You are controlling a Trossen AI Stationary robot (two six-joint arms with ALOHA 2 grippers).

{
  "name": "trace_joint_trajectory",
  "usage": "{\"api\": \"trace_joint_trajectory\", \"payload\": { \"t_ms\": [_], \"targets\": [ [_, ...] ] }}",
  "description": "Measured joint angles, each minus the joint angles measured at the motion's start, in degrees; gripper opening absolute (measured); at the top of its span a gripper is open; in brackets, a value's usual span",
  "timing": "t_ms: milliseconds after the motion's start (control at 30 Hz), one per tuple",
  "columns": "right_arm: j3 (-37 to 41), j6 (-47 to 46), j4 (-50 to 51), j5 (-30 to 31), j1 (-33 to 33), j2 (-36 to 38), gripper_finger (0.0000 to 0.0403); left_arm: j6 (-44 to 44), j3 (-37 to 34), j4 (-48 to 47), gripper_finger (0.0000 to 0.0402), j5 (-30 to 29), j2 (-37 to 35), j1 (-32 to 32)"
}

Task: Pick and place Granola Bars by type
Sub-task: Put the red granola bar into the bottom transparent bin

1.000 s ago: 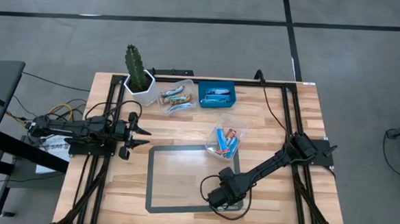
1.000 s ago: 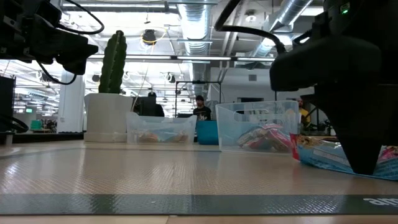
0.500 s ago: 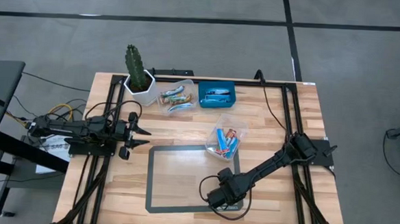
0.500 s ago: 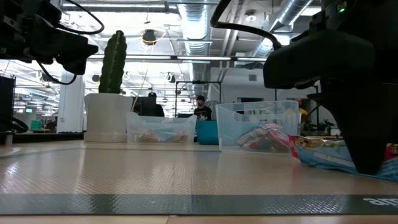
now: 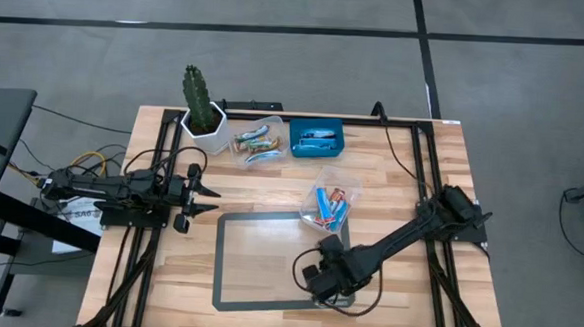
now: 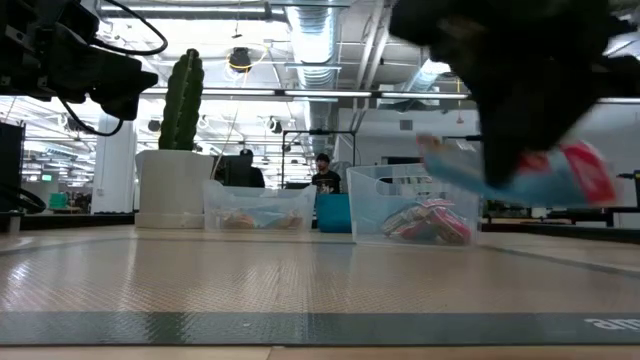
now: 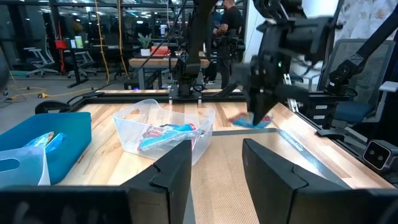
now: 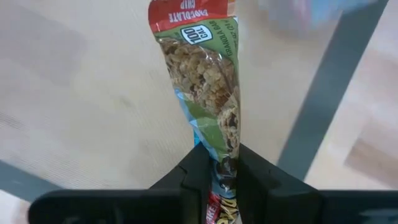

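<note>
My right gripper (image 5: 323, 283) hangs over the near right part of the dark-framed mat (image 5: 228, 280), shut on a granola bar (image 8: 205, 74) in a red, blue and green wrapper. The low view shows this bar (image 6: 545, 175) in the air. More bars lie in a tilted clear tub (image 5: 330, 201) and in a second clear tub (image 5: 256, 142); a blue bin (image 5: 318, 138) stands beside it. My left gripper (image 5: 215, 200) waits level at the table's left, fingers apart (image 7: 216, 174). My right gripper pinches the bar between its two fingers near one end (image 8: 226, 160), where the wrapper is squeezed narrow. The fingers come from above, slanting down. The bar's longer part, with the red end (image 8: 189, 15), sticks out past the fingertips. It is tilted and clear of the mat.
A cactus in a white pot (image 5: 202, 114) stands at the far left, next to the second tub. Black rails (image 5: 427, 171) run along the table's sides. People and desks show in the room behind the table.
My right gripper has risen from the mat and tipped its wrist, mostly in the last half second. The granola bar, which lay on the mat under the fingers, is now lifted clear and tilted.
</note>
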State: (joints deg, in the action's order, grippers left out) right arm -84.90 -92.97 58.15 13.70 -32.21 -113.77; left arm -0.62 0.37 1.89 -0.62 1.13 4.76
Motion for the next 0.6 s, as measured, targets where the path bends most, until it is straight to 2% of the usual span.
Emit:
{"api": "trace_joint_trajectory", "payload": {
  "t_ms": [367, 500, 600],
  "targets": [
    [-0.1, 6.8, 2.1, 21.4, 2.9, 9.1, 0.0050, 0.0, 0.0, 0.0, 0.0135, 0.0, 0.0, 0.0],
    [-0.1, 11.3, 4.2, 26.2, 6.2, 11.5, 0.0050, 0.0, 0.0, 0.0, 0.0135, 0.0, 0.0, 0.0],
    [-0.1, 14.3, 6.3, 27.1, 9.4, 12.8, 0.0050, 0.0, 0.0, 0.0, 0.0135, 0.0, 0.0, 0.0]
  ]
}}
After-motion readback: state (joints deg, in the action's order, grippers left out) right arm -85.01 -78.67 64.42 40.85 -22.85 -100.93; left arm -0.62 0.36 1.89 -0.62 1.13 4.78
